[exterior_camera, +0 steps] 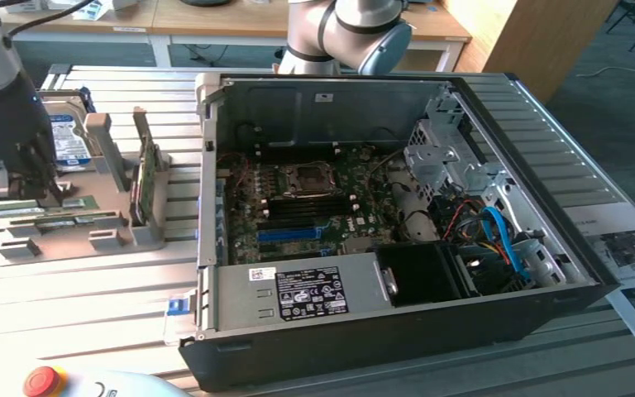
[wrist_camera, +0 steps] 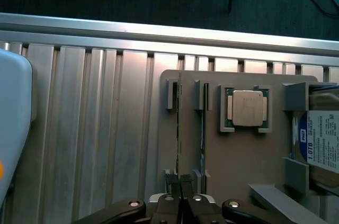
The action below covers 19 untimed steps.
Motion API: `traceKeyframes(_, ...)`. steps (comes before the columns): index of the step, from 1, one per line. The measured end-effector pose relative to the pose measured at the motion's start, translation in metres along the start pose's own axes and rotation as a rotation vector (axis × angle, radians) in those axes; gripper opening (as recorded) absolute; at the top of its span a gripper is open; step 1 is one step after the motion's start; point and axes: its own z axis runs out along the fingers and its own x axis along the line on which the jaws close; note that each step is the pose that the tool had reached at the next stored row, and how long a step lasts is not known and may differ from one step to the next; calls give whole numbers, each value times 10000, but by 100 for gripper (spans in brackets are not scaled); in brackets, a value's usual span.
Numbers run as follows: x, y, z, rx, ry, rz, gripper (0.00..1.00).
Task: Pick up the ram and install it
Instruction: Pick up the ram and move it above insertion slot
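The ram [wrist_camera: 179, 123] is seen on edge in the air above the slot along the grey holder's [wrist_camera: 243, 150] outer edge, at the far side from the hard drive [wrist_camera: 320, 147]. Its middle part is pinched between the gripper's [wrist_camera: 180, 180] clenched fingers. A second stick [wrist_camera: 203, 123] is slotted just beside it, then a CPU [wrist_camera: 247, 108]. The open computer case [exterior_camera: 406, 231] is set apart, at the exterior view's right.

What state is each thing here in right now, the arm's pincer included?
pincer: shut on the ram stick
ram stick: on edge above the holder, gripped near its middle
second stick: on edge alongside, untouched
processor chip: lying flat in its recess
hard drive: parked in the holder
computer case: lying down, side open
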Motion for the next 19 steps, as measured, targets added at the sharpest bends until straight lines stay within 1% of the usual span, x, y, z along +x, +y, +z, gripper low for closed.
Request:
traceKeyframes(10,-13,7,-289,-1,45,2,12)
traceKeyframes(19,-25,13,-581,-5,124,5,12)
